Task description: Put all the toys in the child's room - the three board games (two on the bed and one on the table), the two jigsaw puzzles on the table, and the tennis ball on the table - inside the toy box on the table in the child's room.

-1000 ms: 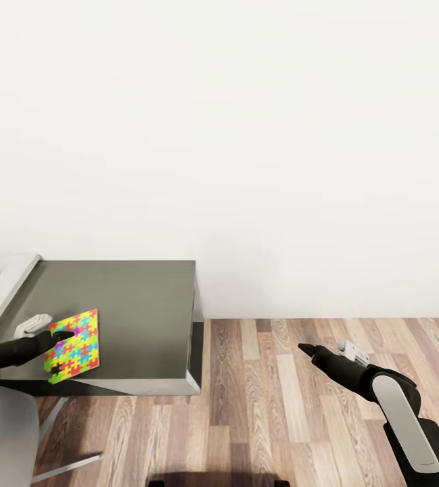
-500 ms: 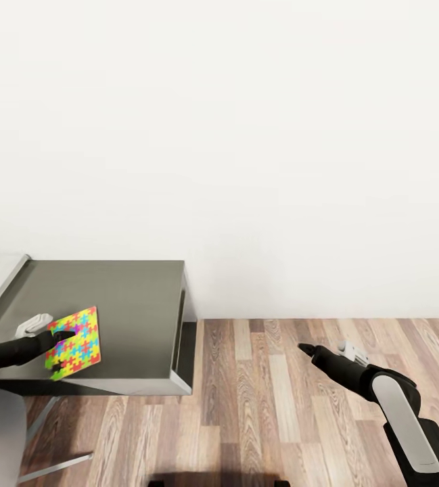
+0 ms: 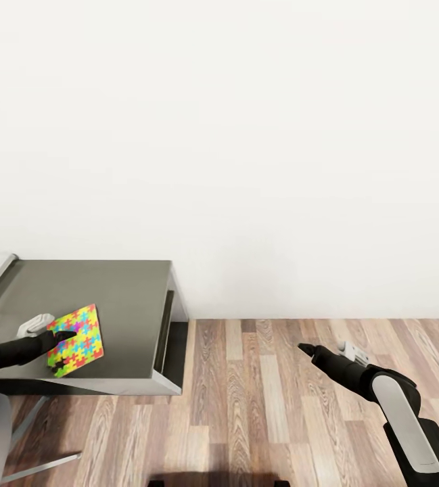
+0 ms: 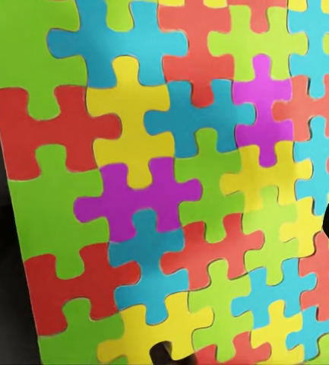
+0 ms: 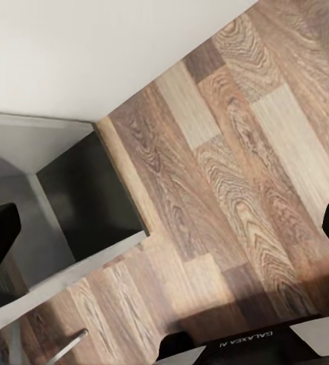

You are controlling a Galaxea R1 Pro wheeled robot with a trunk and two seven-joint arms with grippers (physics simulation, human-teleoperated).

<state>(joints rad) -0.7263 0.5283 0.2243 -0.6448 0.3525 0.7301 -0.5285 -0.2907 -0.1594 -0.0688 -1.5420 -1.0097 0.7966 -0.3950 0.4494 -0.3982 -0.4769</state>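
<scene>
The whole head view has slid over 1 second, cabinet (image 3: 97,304) drifting left: the camera is turning, not the things. Left gripper (image 3: 62,336) stays clenched on 1 puzzle (image 3: 76,338); right gripper (image 3: 305,350) hangs empty, open. Toy box unseen, so transit continues
</scene>
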